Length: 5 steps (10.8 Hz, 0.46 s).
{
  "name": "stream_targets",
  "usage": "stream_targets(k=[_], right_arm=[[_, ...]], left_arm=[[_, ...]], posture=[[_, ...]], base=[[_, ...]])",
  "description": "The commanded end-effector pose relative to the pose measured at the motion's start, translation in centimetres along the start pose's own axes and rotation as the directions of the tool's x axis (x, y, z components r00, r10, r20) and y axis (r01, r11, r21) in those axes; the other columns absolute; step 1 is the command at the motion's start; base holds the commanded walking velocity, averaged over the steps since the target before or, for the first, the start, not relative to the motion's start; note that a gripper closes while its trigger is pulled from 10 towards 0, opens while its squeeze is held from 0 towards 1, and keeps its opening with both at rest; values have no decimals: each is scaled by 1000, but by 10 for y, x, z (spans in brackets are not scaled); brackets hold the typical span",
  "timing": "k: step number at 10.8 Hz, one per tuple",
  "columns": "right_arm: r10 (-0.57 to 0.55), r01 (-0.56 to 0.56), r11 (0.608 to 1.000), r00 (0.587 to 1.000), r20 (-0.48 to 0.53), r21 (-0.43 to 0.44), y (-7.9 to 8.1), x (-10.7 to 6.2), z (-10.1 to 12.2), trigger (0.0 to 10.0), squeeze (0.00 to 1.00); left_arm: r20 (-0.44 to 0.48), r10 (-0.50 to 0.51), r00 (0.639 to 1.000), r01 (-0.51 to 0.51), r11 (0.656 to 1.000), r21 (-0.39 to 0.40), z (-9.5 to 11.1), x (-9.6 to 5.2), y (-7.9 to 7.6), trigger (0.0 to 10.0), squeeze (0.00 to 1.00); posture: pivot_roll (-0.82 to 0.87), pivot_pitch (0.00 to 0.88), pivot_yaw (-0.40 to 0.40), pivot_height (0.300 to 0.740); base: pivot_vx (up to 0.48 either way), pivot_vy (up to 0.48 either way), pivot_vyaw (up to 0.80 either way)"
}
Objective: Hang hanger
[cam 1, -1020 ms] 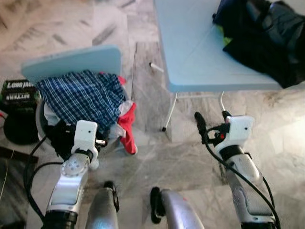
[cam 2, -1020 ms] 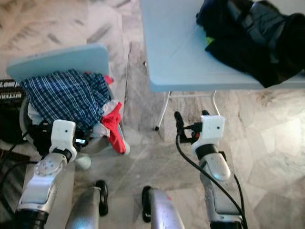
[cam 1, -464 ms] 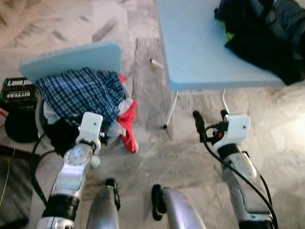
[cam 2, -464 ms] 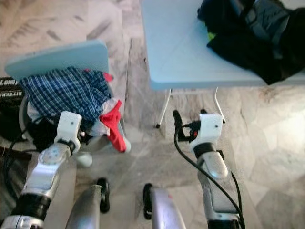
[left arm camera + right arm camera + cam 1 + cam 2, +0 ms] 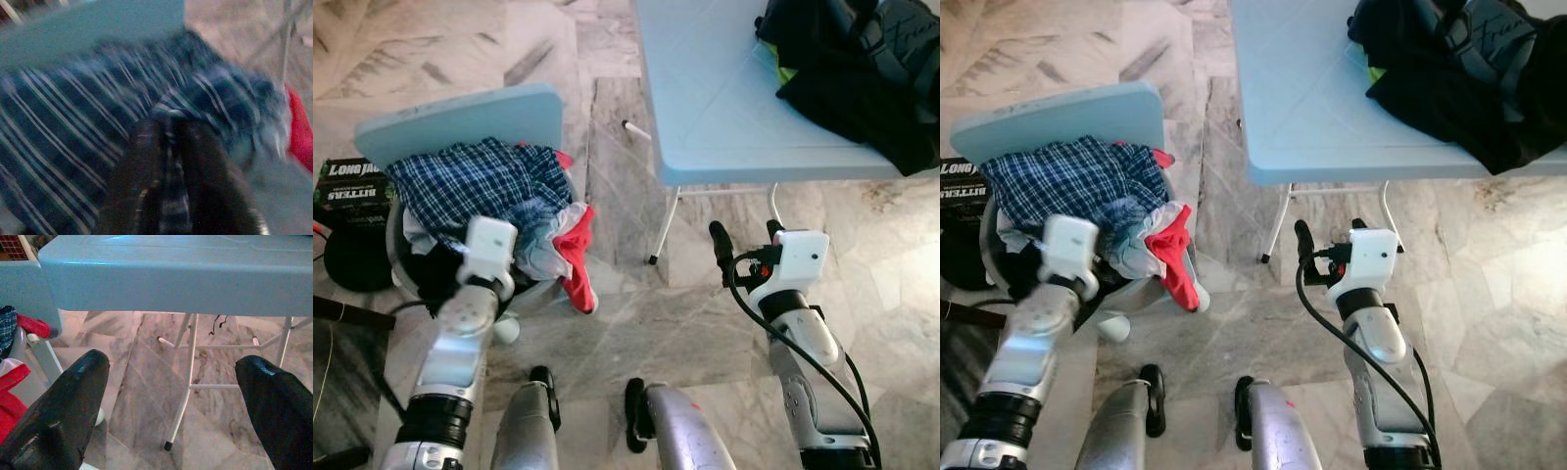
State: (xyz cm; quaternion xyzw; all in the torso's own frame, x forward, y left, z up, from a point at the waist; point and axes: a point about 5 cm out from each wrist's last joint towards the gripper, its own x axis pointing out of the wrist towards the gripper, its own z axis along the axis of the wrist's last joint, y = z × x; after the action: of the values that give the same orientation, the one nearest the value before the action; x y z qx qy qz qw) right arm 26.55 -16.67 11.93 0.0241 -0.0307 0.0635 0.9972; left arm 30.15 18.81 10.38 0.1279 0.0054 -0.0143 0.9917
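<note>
My left gripper (image 5: 168, 161) is down in the pile of clothes in a grey tub, at its front rim. In my left wrist view, which is blurred, my two black fingers (image 5: 142, 166) stand close together with a fold of the blue checked shirt (image 5: 475, 186) between them, so I am pinching this cloth. The checked shirt lies on top of the pile and covers most of the tub, up to the light blue panel behind it. Beside it, at the edge of the tub nearer to the table, a red garment (image 5: 576, 259) hangs down over the side, and some pale cloth (image 5: 543, 257) lies between the red one and the shirt. I cannot make out a hanger anywhere in the pile or on the table; if it is under the clothes, it is hidden from me. My right gripper (image 5: 1330, 240) hangs in the air over the marble floor (image 5: 636, 323), just in front of the near edge of the light blue folding table (image 5: 724, 98), and holds nothing. Its fingers (image 5: 63, 411) are spread wide, and between them I see the white table leg (image 5: 183, 391) and the front edge of the tabletop. At the far right corner of the tabletop lies a heap of dark clothes (image 5: 857, 69) with a bit of yellow-green in it. On the floor beside the tub, away from the table, stands a dark box with white letters (image 5: 352, 186).
</note>
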Motion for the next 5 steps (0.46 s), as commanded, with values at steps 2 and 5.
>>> stream_targets(k=[2,5], right_arm=[[-16,16,1000,1000,-10,-4,-4,1,-3,10000,0],[-8,8,1000,1000,-13,1,-3,4,-5,10000,0]], left_arm=[[185,32,982,-6,991,-137,26,-11,0,0,0],[139,87,986,-63,983,-171,15,-28,19,0,0]], posture=[[-51,310,-87,740],[-23,317,-88,740]], base=[[0,0,0],[0,0,0]])
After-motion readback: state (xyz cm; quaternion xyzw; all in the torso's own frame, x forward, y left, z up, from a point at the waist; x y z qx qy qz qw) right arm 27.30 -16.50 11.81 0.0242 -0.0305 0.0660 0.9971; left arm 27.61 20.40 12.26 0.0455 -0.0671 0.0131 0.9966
